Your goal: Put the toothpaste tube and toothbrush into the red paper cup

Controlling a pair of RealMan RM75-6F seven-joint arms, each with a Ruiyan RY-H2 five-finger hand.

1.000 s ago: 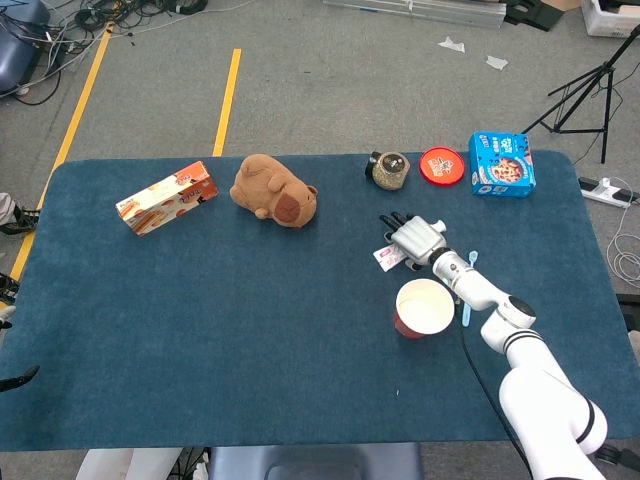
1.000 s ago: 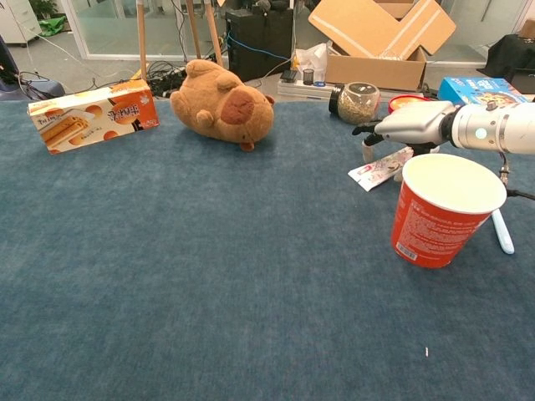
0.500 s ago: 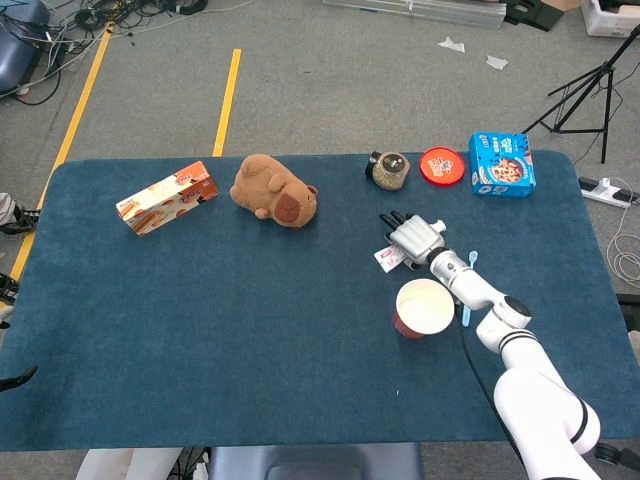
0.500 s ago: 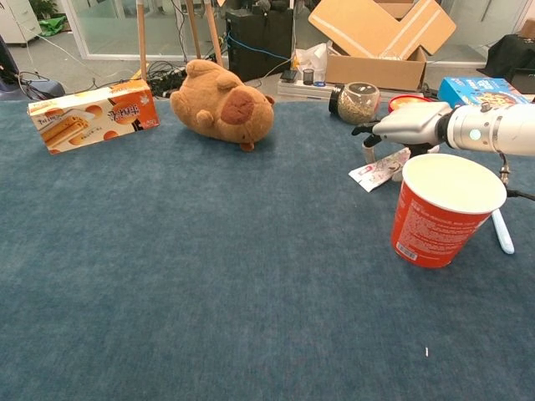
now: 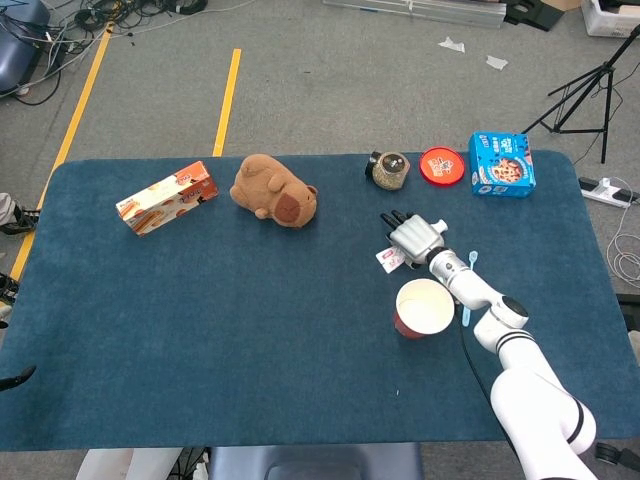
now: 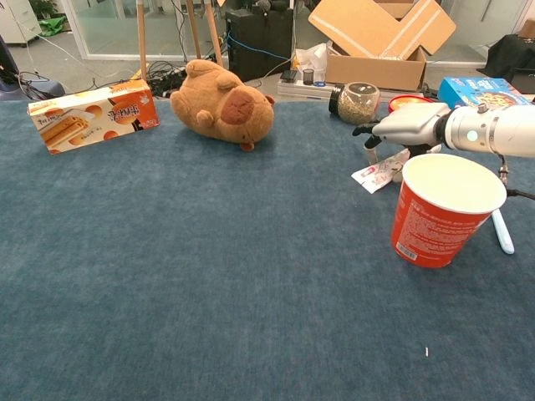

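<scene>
Curling down over the toothpaste tube (image 6: 380, 173), fingers (image 6: 369, 130) of the right hand (image 5: 417, 235); whether gripping it or only touching, cannot tell. Lying flat on the blue table (image 5: 250, 330), just behind the upright red paper cup (image 6: 441, 209). Resting beside the cup's right, a toothbrush (image 6: 501, 231). Left hand mostly out of sight.

On the surface (image 5: 250, 330), the paper cup (image 5: 422, 307) stands upright near the right side. The toothpaste tube (image 6: 380, 174) lies just behind it, under the right hand (image 5: 417, 237). The toothbrush (image 6: 501, 231) lies right of the cup. Far behind sit a jar (image 5: 390, 169), a lid (image 5: 442, 165) and a box (image 5: 502, 165); leftward lie a plush toy (image 5: 273, 190) and a carton (image 5: 166, 197).
</scene>
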